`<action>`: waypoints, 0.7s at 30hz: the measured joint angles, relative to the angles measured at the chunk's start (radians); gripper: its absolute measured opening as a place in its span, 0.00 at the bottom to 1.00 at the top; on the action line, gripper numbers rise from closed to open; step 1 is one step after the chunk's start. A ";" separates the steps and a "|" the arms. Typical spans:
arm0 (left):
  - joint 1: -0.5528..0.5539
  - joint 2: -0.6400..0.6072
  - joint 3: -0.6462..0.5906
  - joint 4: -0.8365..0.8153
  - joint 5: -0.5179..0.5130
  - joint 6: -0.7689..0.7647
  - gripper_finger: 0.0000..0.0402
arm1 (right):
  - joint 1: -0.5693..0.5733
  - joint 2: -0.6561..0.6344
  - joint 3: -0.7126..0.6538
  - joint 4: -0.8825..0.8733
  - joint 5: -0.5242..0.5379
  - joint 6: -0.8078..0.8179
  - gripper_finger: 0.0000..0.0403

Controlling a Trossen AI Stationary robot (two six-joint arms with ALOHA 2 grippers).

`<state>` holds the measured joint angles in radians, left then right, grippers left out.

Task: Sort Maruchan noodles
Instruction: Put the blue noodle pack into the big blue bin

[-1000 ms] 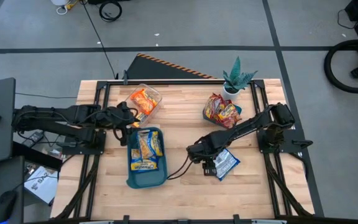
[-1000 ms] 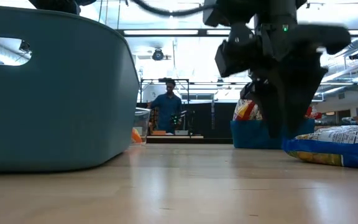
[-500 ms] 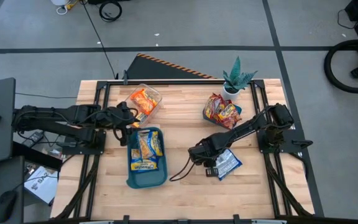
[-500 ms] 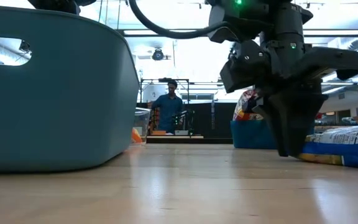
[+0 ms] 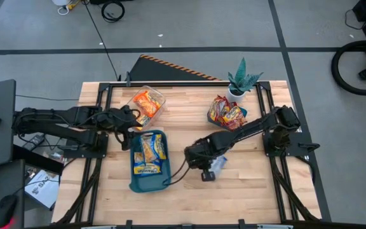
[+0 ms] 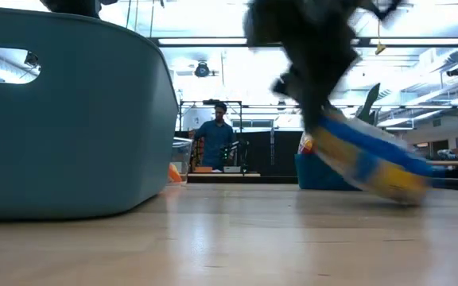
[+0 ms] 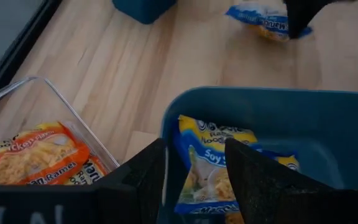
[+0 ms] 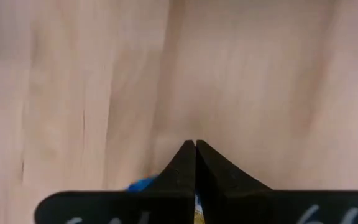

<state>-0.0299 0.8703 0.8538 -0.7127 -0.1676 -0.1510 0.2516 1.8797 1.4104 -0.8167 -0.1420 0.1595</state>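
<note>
On the table's left side, my left gripper (image 5: 132, 121) hangs parked where it was, between the clear tub (image 5: 146, 104) of orange packets (image 7: 33, 154) and the teal tray (image 5: 149, 160); its fingers (image 7: 143, 177) stand apart, holding nothing. The tray holds blue-and-yellow packets (image 5: 149, 152).

Change since half a second ago: my right gripper (image 5: 203, 170) has shifted left toward the tray, and the blue-and-yellow packet (image 5: 217, 163) has come off the wood with it. My right fingertips (image 8: 194, 152) are pressed together, pinching that packet. In the low view it hangs tilted (image 6: 368, 159), one end low near the tabletop, badly motion-blurred; I cannot tell if it touches.

Room: bare wood lies between the tray's right wall and my right gripper, and more toward the near edge. At the far right, a second teal tray (image 5: 242, 114) holds red packets (image 5: 224, 112), a potted plant (image 5: 241, 80) just behind it.

Hidden: the wrist view shows only a blue sliver of the held packet; the arm covers most of it from above.
</note>
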 joint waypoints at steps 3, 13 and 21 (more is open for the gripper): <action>0.000 0.000 0.040 -0.052 0.029 -0.017 0.43 | 0.001 0.000 0.134 -0.045 0.067 -0.053 0.02; 0.000 -0.001 0.226 -0.185 0.064 -0.010 0.43 | -0.001 -0.001 0.469 0.022 0.266 -0.288 0.01; 0.000 0.000 0.263 -0.173 0.061 -0.010 0.43 | -0.050 -0.001 0.498 0.303 0.073 -0.490 0.01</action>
<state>-0.0299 0.8700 1.1164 -0.8854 -0.1070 -0.1609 0.2017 1.8783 1.9087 -0.5134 -0.0686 -0.3304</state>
